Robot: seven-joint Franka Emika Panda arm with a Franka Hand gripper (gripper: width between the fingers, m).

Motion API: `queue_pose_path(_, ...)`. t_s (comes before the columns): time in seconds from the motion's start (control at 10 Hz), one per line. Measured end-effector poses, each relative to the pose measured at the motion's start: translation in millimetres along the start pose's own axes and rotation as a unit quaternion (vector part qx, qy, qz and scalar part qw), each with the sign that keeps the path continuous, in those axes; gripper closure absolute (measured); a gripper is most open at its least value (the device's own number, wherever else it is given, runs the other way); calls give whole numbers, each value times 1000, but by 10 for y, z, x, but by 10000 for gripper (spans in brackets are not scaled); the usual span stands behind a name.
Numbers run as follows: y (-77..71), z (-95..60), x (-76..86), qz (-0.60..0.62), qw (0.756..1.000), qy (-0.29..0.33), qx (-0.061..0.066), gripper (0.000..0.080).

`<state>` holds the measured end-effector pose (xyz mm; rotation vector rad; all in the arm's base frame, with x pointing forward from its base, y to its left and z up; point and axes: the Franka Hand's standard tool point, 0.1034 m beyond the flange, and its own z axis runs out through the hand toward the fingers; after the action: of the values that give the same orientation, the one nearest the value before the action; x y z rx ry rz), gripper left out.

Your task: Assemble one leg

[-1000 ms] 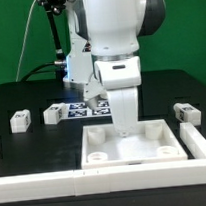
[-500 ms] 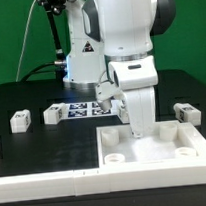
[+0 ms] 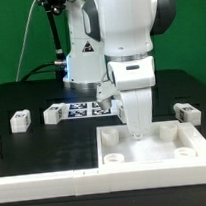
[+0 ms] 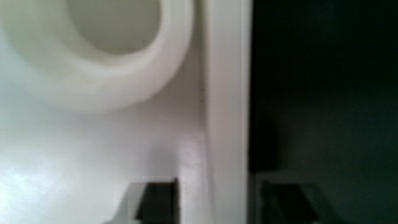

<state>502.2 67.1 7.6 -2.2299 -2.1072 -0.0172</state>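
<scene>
My gripper [image 3: 141, 136] is down on the back rim of the large white square panel [image 3: 155, 153], which lies flat at the front right of the black table. In the wrist view its jaws [image 4: 217, 192] stand on either side of the panel's raised rim [image 4: 222, 100], closed on it, with a round corner hole [image 4: 98, 45] beside. Four legs, small white blocks with square markers, lie loose: two at the exterior view's left [image 3: 20, 120] [image 3: 53, 114] and one at its right [image 3: 185, 112]. The fourth is just behind the gripper, partly hidden.
The marker board [image 3: 86, 109] lies behind the gripper. A white bar [image 3: 42, 182] runs along the table's front edge and the panel's front side. The arm's body hides part of the table behind the panel.
The gripper and the panel slid together toward the exterior view's right between the earliest frame and half a second ago. Since then nothing has moved.
</scene>
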Motion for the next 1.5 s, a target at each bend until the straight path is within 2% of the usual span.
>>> queue_pose_path(0.1, 0, 0, -2, 0, 1000, 0, 0, 423)
queue_pose_path(0.2, 0, 0, -4, 0, 1000, 0, 0, 423)
queue_pose_path(0.3, 1, 0, -6, 1, 1000, 0, 0, 245)
queue_pose_path(0.4, 1, 0, -8, 1, 1000, 0, 0, 179)
queue_pose_path(0.9, 0, -2, -14, 2, 1000, 0, 0, 150)
queue_pose_path(1.2, -101, -223, 109, 37, 999, -4, -11, 150)
queue_pose_path(1.4, -148, -407, 247, 57, 998, -8, -16, 150)
queue_pose_path(1.5, -152, -447, 288, 63, 998, -8, -20, 150)
